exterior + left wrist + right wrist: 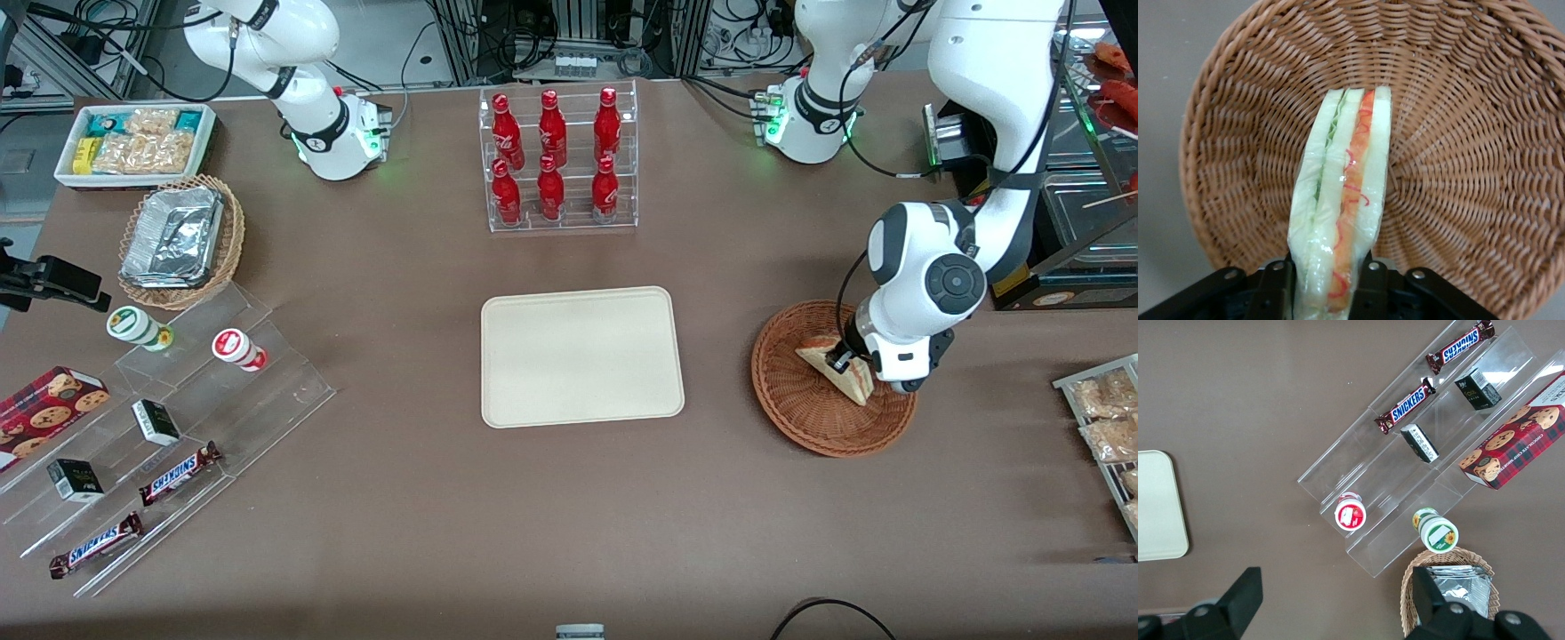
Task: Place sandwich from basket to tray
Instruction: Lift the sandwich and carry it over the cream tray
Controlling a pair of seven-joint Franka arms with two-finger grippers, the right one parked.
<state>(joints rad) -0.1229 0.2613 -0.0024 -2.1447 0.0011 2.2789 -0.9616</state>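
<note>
Now the gripper (1328, 280) squeezes the sandwich (1341, 200) over the basket (1458, 133). Lift it straight up slowly, then carry it to the tray (582, 356).

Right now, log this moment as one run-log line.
phase: grasp | gripper: shut on sandwich, inside basket | sandwich: standing on edge, over basket | tray: bare, nothing placed yet
</note>
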